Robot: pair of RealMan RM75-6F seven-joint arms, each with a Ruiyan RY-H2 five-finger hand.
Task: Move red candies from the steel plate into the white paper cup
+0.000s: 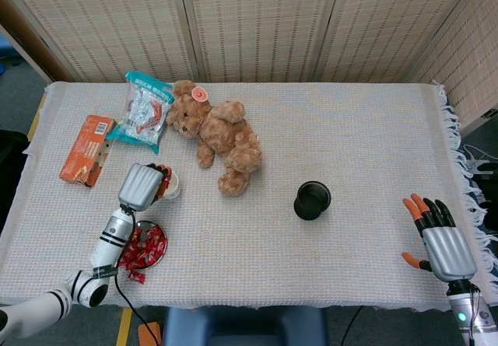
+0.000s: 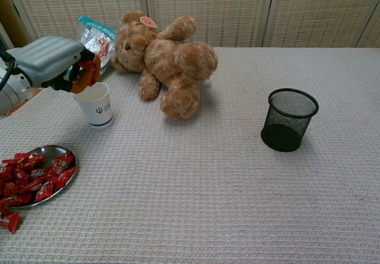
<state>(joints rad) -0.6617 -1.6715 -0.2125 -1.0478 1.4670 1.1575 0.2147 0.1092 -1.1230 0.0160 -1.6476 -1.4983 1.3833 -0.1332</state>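
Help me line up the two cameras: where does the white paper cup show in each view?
Head view: white paper cup left of centre, partly under the left hand.
Chest view: cup upper left, below that hand.
Shared landmark: the teddy bear just right of it.

Demo room: clothed table (image 1: 350,128), woven screens (image 1: 257,19)

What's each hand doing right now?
Left hand: over the white paper cup, fingers curled; a held candy cannot be told.
Right hand: open, holding nothing.
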